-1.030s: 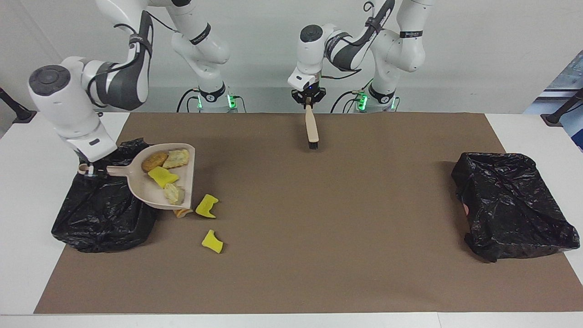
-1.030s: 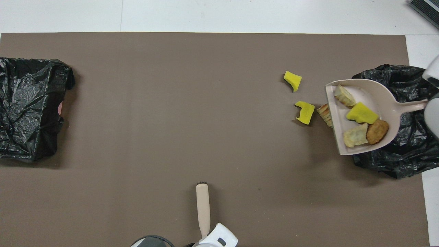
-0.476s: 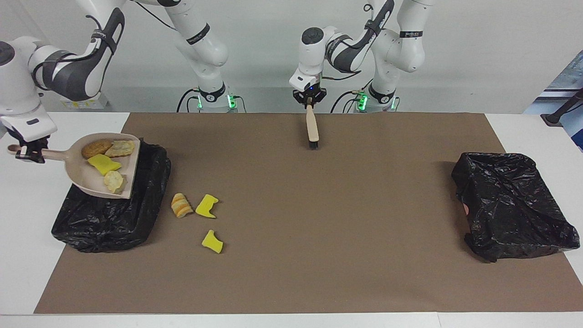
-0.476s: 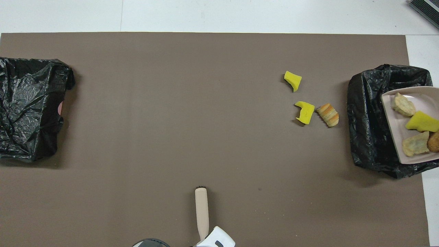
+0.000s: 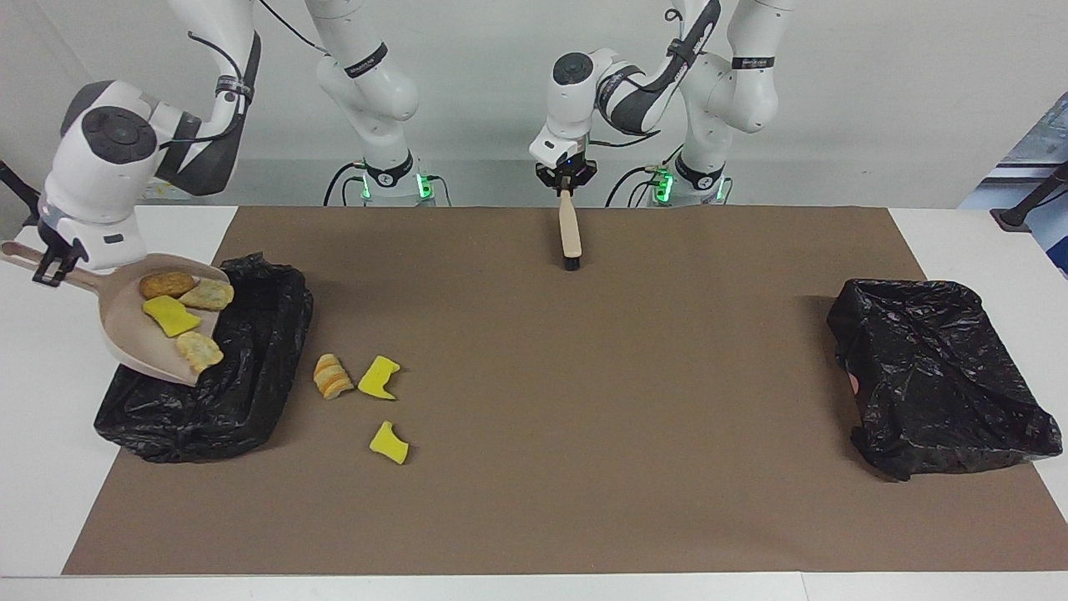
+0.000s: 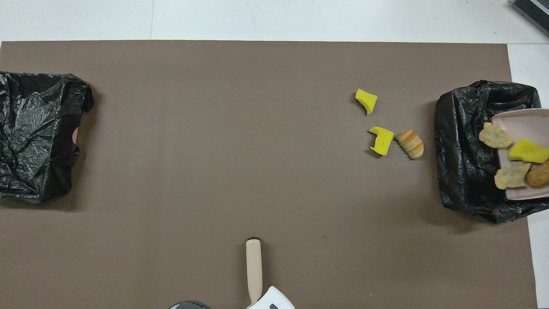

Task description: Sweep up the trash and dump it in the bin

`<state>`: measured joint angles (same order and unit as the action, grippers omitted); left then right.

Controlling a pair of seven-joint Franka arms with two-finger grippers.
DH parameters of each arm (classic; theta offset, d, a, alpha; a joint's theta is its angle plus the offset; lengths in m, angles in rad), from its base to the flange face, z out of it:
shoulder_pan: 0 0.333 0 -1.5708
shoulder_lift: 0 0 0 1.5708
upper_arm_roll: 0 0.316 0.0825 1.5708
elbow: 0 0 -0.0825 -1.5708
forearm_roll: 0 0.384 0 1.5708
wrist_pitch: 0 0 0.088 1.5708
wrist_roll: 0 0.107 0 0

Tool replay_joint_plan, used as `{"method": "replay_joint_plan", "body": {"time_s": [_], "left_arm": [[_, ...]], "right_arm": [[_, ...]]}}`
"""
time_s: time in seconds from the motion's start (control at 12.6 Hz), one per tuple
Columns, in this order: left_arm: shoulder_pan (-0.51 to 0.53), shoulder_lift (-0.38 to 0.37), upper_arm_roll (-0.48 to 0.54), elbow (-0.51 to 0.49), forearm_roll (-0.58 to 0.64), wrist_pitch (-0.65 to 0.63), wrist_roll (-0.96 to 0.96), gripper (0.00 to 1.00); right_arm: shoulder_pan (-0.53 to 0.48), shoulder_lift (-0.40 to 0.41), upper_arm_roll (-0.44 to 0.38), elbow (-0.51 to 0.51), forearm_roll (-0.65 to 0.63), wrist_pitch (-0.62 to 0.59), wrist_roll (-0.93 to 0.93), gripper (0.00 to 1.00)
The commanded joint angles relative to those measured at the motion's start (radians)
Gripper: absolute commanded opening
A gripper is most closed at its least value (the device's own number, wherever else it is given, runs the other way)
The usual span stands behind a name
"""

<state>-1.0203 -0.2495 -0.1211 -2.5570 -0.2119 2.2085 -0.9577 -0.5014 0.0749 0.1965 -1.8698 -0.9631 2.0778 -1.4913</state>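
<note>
My right gripper is shut on the handle of the beige dustpan, held tilted over the black-lined bin at the right arm's end of the table. Several trash pieces lie in the pan near its lowered lip: a brown lump, a yellow sponge and two pale scraps. On the mat beside the bin lie a tan bread lump and two yellow sponge pieces. My left gripper is shut on the beige brush, whose bristles point down at the mat near the robots.
A second black-bagged bin sits at the left arm's end of the table. The brown mat covers most of the white table. In the overhead view the dustpan overlaps the bin.
My right arm has raised the dustpan a little, moved it further over the bin and tipped it; the scraps have slid toward its lip. The bread lump stayed on the mat. The brush drew slightly toward the robots.
</note>
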Motion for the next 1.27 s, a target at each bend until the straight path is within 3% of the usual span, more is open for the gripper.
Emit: {"method": "replay_joint_plan", "body": {"time_s": [0.0,0.4,0.48,0.55,0.79,0.95,1.19], "left_arm": [[-0.017,-0.008,0.017,-0.022,-0.017,0.02,0.031,0.29],[0.008,0.027,0.023,0.012,-0.027,0.027,0.039,0.45],[0.052,0.059,0.023,0.046,-0.027,0.02,0.057,0.5],[0.086,0.087,0.023,0.081,-0.027,0.014,0.1,0.62],[0.205,0.15,0.028,0.191,-0.012,-0.015,0.242,0.92],[0.316,0.183,0.028,0.286,0.067,-0.084,0.364,1.0],[0.464,0.217,0.029,0.417,0.178,-0.151,0.486,1.0]], "right_arm": [[0.006,-0.052,0.001,-0.051,-0.132,0.015,0.023,0.0],[0.011,-0.093,0.001,0.003,-0.16,0.01,-0.003,0.0],[0.012,-0.099,0.001,0.021,-0.152,0.008,-0.024,0.0],[0.014,-0.102,0.004,0.027,-0.129,0.007,-0.049,0.0],[0.018,-0.102,0.006,0.026,0.076,0.005,-0.078,0.0],[0.018,-0.102,0.006,0.023,0.246,-0.031,-0.069,0.0],[0.02,-0.106,0.007,0.021,0.453,-0.118,0.032,0.0]]}}
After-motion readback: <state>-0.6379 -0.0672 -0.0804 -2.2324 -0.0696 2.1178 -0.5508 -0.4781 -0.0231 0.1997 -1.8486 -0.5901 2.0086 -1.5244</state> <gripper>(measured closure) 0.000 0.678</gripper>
